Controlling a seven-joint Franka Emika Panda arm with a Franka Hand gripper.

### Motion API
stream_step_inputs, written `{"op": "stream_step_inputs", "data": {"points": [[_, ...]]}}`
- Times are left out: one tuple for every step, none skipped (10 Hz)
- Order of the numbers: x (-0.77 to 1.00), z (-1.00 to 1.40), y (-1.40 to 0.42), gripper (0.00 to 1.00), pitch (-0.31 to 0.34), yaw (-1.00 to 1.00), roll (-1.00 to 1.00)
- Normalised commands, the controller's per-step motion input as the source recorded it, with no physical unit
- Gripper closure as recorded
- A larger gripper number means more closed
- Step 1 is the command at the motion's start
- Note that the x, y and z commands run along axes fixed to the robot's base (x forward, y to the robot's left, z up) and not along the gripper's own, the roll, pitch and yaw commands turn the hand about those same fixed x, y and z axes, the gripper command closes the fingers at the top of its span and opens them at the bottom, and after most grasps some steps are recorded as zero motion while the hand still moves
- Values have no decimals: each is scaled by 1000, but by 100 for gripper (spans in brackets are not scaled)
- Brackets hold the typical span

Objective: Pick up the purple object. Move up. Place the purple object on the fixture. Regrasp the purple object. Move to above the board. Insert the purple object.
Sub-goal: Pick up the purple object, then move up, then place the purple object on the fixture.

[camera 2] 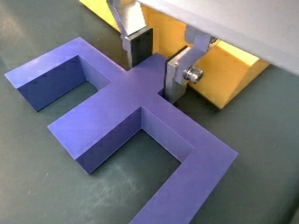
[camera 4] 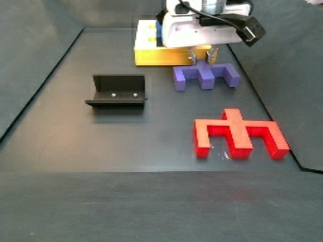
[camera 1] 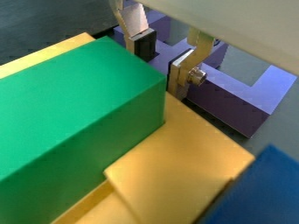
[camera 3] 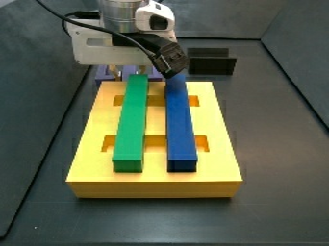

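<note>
The purple object (camera 4: 206,77) lies flat on the dark floor just in front of the yellow board (camera 4: 149,55), prongs pointing away from it. My gripper (camera 4: 209,59) is down on it. In both wrist views the fingers (camera 2: 138,48) stand on either side of a short purple stem (camera 2: 158,72) on the piece's board side, and the pads seem to touch it. The purple object (camera 1: 239,92) still rests on the floor. The fixture (camera 4: 116,92) stands to the left, apart and empty; it also shows in a side view (camera 3: 213,62).
The board (camera 3: 154,163) carries a long green bar (camera 3: 131,120) and a long blue bar (camera 3: 180,125), and the green bar (camera 1: 70,114) is close beside the fingers. A red block (camera 4: 237,135) of like shape lies nearer the front.
</note>
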Motion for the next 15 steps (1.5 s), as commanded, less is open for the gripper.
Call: {"op": "stream_step_inputs", "data": {"points": [[0,0,0,100,0,0,0],[0,0,0,100,0,0,0],[0,833,0,100,0,0,0],[18,718,57,100,24,-13,-6],[-2,564,42,100,32,-14,-32],[0,0,0,100,0,0,-6],[431,260,203,100,9,0,-220],[500,380,471,100,0,0,-669],[477,477,511,100,-120,-14,-877],[503,471,469,100,-149,-43,-900],[517,409,409,100,-177,-60,-977],[514,314,397,100,-197,-109,-969],[566,277,389,100,-183,-134,-914],[631,263,380,100,-106,-154,-831],[680,209,357,100,0,-189,-629]]}}
